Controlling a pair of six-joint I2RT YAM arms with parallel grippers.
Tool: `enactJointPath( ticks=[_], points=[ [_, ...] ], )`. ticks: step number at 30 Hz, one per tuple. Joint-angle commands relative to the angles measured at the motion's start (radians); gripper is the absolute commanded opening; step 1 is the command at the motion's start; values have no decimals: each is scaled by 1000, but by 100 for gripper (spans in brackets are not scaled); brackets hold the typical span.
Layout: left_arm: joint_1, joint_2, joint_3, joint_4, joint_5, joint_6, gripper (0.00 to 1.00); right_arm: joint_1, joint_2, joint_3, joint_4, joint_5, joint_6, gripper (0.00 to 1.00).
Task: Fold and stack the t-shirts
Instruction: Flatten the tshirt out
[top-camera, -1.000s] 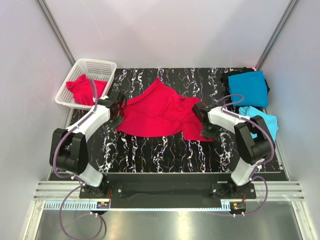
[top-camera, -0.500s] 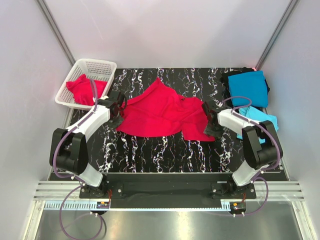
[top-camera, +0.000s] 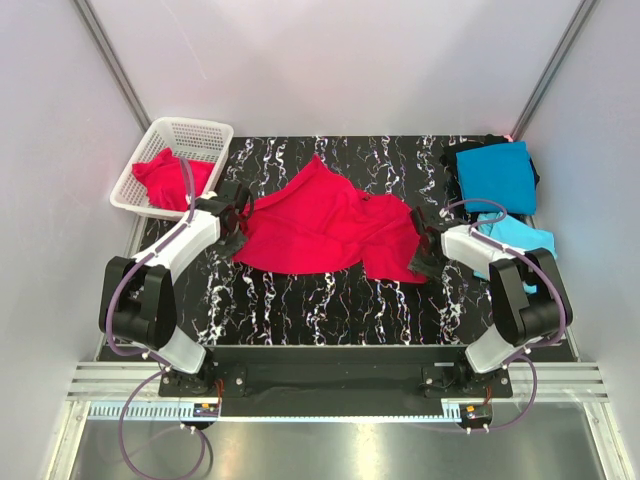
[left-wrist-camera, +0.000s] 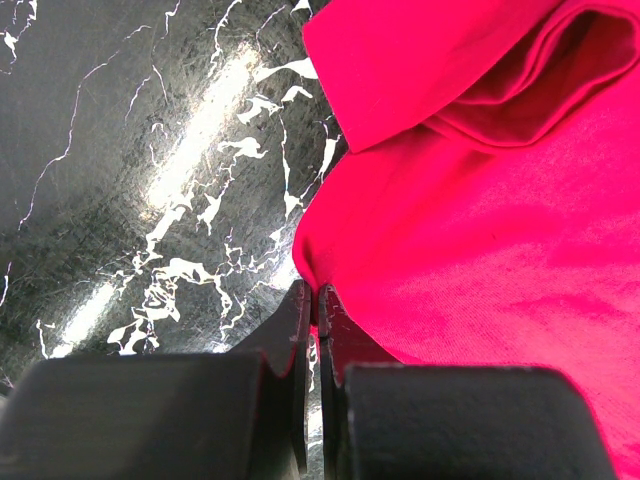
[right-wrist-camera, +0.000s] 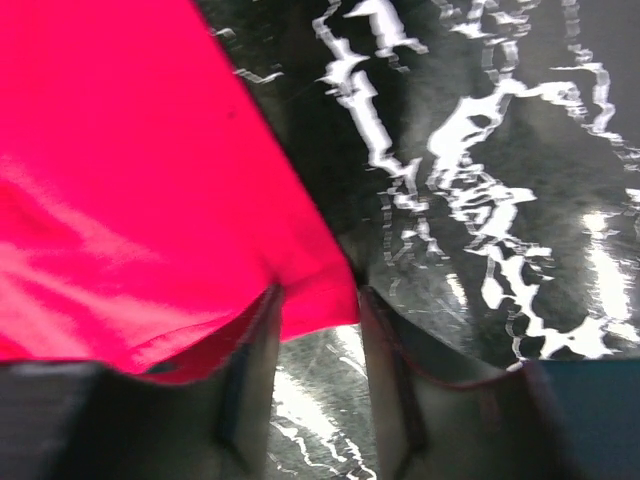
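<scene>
Leftmost, a white mesh basket (top-camera: 190, 125) sits at the far-left corner of the black marbled table (top-camera: 330, 300), with a crumpled red t-shirt (top-camera: 165, 178) lying inside it. Just beside the basket, the left gripper (left-wrist-camera: 312, 300) is pressed together on the left edge of the spread red t-shirt (top-camera: 320, 225) — only a thin fold of cloth sits between its fingers. That shirt lies wide and rumpled across the middle of the table. At its right hem, the right gripper (right-wrist-camera: 317, 300) has its fingers apart, one on either side of a red corner. Farther right, a folded teal-blue t-shirt (top-camera: 495, 175) lies at the far-right corner, and a sky-blue t-shirt (top-camera: 520, 240) lies nearer — partly hidden behind the right arm.
</scene>
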Motion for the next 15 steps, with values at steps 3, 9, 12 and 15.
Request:
enactJointPath(
  ticks=[3,9,12,15],
  points=[
    [-3,-38,-5,19,1,14,0,-8,-34,-18,53,-56,-24,33],
    [-3,-49,-8,16,-2,17,0,-15,-24,-17,52,-59,-33,0],
    [-3,-53,-11,13,-1,17,0,-15,-29,-15,49,-54,-37,0],
    [-3,-58,-11,13,-1,17,0,-17,-44,-4,30,-37,-43,0]
  ],
)
